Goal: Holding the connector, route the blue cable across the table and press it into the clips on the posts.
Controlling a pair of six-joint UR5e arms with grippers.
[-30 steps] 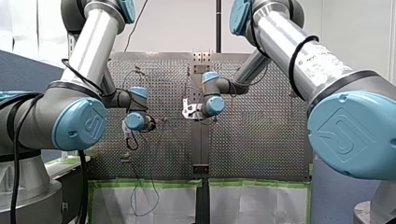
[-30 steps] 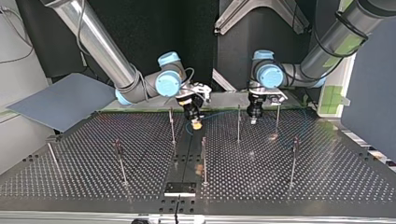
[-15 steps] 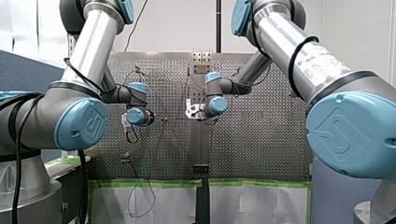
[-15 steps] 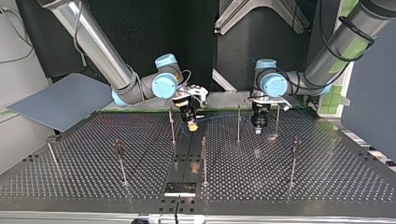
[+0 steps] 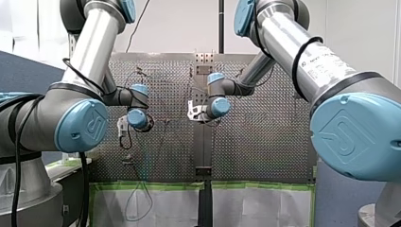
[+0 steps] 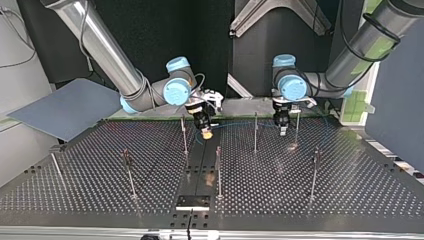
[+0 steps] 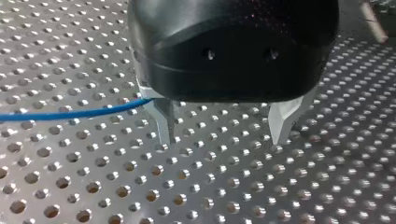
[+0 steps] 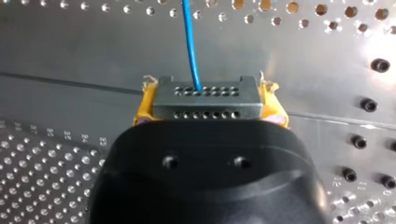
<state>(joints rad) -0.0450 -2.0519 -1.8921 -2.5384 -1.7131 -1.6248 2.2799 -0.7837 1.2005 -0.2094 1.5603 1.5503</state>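
My right pincer (image 8: 208,105) is clamped with its yellow pads (image 8: 144,108) on the grey connector (image 8: 205,99), and the blue cable (image 8: 190,42) runs straight ahead from it over the perforated surface (image 8: 46,186). My left pincer (image 7: 223,136) stands just above the surface with its metal fingers (image 7: 163,123) apart. The cable reaches one finger from the side, and I cannot tell whether it touches.

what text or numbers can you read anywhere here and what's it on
"24", "23" (likely): engraved on the table near the connector; neighbouring numbers too faint.
Print on my right arm, front view: too blurred to read.
Blue joint cap: embossed emblem, no legible letters.
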